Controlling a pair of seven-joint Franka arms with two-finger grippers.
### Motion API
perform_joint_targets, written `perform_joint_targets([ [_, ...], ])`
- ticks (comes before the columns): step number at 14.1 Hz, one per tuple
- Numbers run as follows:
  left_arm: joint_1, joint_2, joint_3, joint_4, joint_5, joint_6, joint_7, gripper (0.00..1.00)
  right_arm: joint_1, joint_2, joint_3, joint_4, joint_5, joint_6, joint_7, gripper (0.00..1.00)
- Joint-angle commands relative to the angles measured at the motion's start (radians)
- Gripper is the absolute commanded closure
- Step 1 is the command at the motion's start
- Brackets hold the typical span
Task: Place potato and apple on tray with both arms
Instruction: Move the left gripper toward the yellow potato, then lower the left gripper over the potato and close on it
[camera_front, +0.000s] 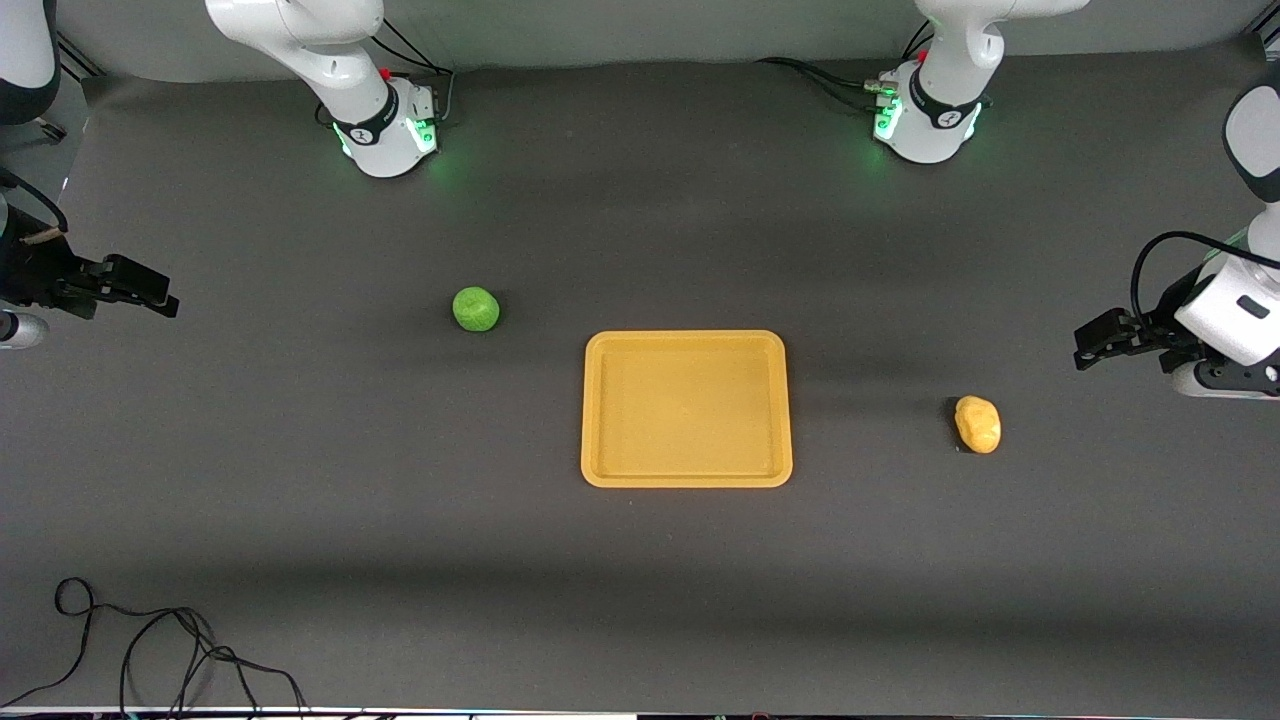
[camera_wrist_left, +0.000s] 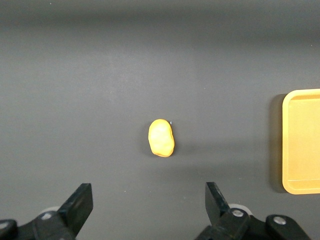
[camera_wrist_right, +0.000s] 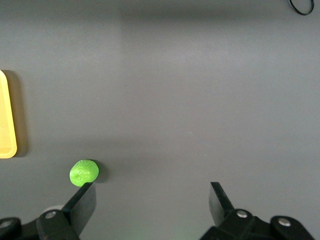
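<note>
Tray (camera_front: 686, 345) sits empty mid-table; apple (camera_front: 476, 309) at its ten o'clock, potato (camera_front: 978, 424) at three. Left gripper (camera_wrist_left: 149, 207) and right gripper (camera_wrist_right: 152, 202) hover wide open, holding nothing.

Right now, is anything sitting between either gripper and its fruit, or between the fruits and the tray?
Nothing visible does. The left gripper hangs open over bare table near the potato; the right gripper hangs open near the apple. Only bare dark mat lies between each fruit and the tray, which holds nothing.

matt cloth table (camera_front: 300, 480), smooth plastic tray (camera_front: 686, 480)
</note>
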Motion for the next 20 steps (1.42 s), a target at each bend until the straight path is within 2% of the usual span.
perform_joint_targets([
  [1,-0.005,0.005,0.003,0.01,0.0,-0.007,0.018,0.0,0.009,-0.005,-0.013,0.006,-0.006,-0.003,0.0,0.0],
  [8,-0.006,0.002,0.003,-0.005,0.036,-0.007,0.018,0.0,0.012,0.018,-0.016,0.022,0.001,-0.003,-0.002,0.0],
  [11,0.003,-0.003,0.005,-0.088,0.037,0.01,0.021,0.0,0.014,0.018,-0.015,0.027,0.003,-0.003,0.003,0.0],
  [13,0.001,0.04,0.005,-0.14,0.037,0.121,0.026,0.02,0.014,0.018,-0.015,0.03,0.003,-0.003,0.0,0.0],
  [14,-0.002,0.052,0.005,-0.189,0.037,0.222,0.026,0.08,0.014,0.018,-0.015,0.03,0.003,-0.003,0.0,0.0],
  [15,-0.003,0.075,0.005,-0.215,0.037,0.264,0.026,0.06,0.014,0.018,-0.015,0.029,0.003,-0.003,0.0,0.0],
  [16,-0.005,0.109,0.003,-0.214,0.037,0.263,0.027,0.0,0.014,0.017,-0.015,0.029,0.003,-0.003,0.0,0.0],
  [18,-0.003,0.184,0.003,-0.212,0.025,0.293,0.026,0.0,0.014,0.018,-0.015,0.03,0.003,-0.003,-0.006,0.0],
  [20,-0.008,0.245,0.003,-0.217,0.019,0.388,0.007,0.02,0.014,0.02,-0.015,0.03,0.003,-0.001,-0.009,0.0],
])
